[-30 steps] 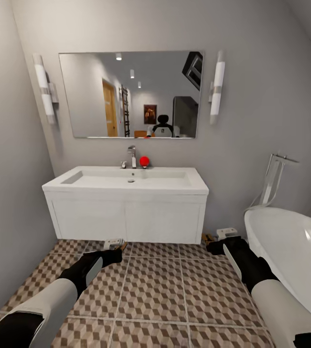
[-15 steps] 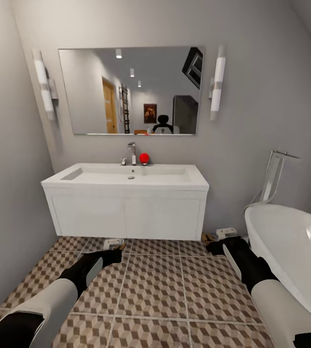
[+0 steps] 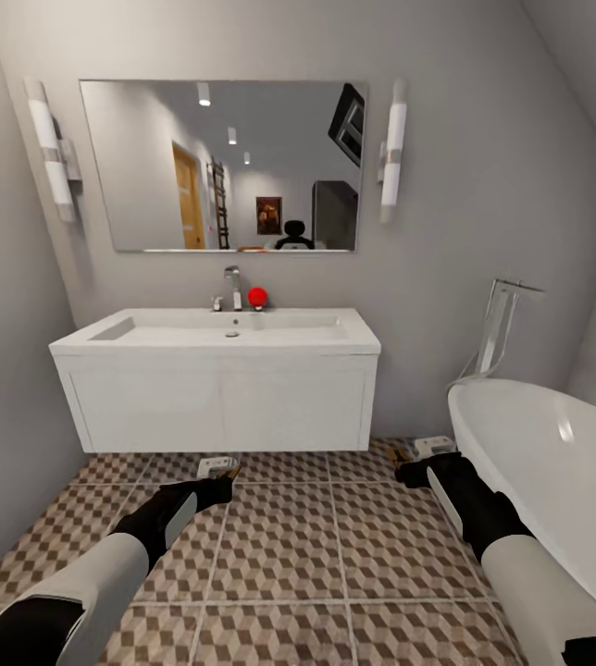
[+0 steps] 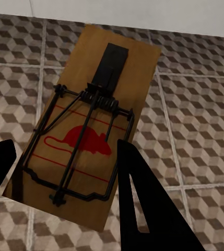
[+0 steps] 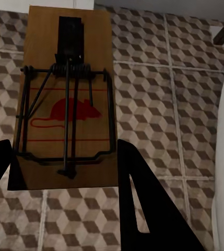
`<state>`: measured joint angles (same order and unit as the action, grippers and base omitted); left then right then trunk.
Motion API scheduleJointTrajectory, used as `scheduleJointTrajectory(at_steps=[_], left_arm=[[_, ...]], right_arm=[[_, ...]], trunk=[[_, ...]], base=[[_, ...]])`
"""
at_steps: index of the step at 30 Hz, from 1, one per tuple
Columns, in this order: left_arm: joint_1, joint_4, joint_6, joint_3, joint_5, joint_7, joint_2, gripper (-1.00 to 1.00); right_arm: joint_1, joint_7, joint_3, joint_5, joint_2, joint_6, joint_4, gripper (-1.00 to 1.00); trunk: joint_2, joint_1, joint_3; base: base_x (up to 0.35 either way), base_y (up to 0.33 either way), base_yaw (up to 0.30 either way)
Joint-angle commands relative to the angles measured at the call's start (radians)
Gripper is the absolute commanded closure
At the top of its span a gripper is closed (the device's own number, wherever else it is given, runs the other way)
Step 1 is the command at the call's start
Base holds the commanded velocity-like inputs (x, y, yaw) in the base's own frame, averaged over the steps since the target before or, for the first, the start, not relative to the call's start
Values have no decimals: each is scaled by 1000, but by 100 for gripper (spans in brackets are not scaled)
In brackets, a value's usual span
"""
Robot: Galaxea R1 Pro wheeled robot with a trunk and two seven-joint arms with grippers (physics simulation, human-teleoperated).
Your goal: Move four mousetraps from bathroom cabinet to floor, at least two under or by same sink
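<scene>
Each hand, left [image 3: 227,474] and right [image 3: 407,473], pinched a mousetrap [image 4: 85,133] low before the sink [image 3: 215,376], neither yet on the floor [image 3: 289,546].

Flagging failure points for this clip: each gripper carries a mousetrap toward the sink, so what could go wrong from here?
The right gripper travels close beside the bathtub and could clip it. Either mousetrap, released from this height, may bounce or flip on the bathroom floor and end up away from the sink.

A home bathroom: wall-hung sink [image 3: 215,356] under a mirror [image 3: 219,166], bathtub [image 3: 548,462], cube-patterned floor tiles [image 3: 316,546].
</scene>
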<state>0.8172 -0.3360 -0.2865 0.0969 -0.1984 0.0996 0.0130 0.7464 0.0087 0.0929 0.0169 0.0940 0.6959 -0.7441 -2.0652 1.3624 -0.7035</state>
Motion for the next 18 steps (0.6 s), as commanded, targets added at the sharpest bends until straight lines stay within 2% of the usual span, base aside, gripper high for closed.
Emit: scheduleJointTrajectory(at_steps=[1,18], left_arm=[[0,-2,-5,6,-10,-1,-1,100],[0,-1,-5,6,-9,-3,-1,100]], right_arm=[[1,0,4,2,1,5,-1,100],[1,-2,4,2,1,4,-1,100]], trunk=[[-8,4,-4],[-127,69,-58]], base=[[0,0,-19],[0,0,-3]])
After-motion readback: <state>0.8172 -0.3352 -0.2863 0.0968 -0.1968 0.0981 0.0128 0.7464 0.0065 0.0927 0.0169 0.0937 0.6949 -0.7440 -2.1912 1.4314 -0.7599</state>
